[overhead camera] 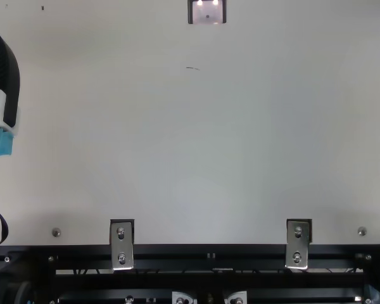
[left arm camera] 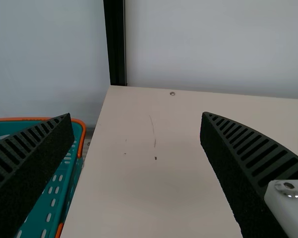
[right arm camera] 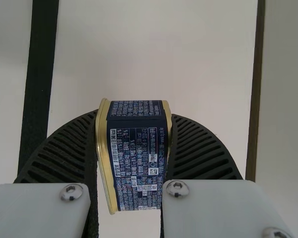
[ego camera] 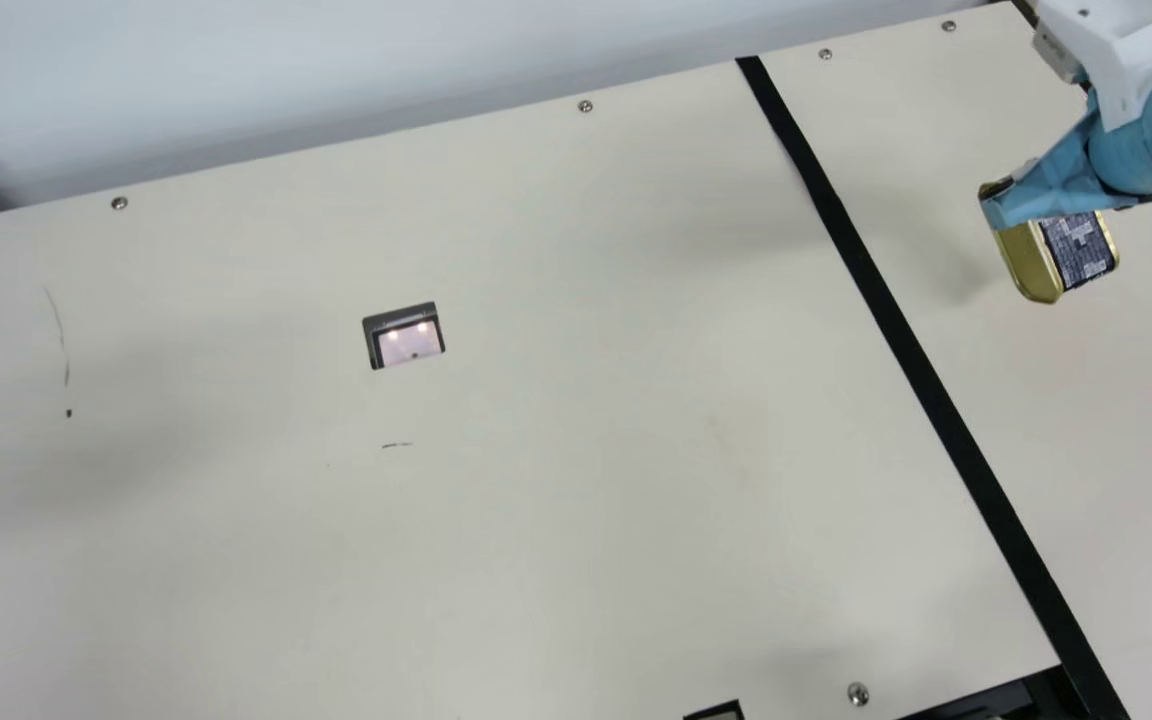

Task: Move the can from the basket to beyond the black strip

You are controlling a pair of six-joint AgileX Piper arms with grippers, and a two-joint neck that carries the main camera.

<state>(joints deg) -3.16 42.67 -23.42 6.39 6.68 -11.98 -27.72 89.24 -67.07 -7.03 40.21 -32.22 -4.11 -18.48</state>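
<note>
Can (ego camera: 1061,258): is hanging upper right, beyond the black strip (ego camera: 894,320)
Right claw (right arm camera: 135,115): is grasping it
Left claw (left arm camera: 135,117): is gaping
Set-down: should be lowering level, loosening only once table (ego camera: 556,250) is bearing weight

Probably a lab, from the robot arm (ego camera: 1151,130), cream table (ego camera: 576,540) and black metal frame (overhead camera: 253,251).
</note>
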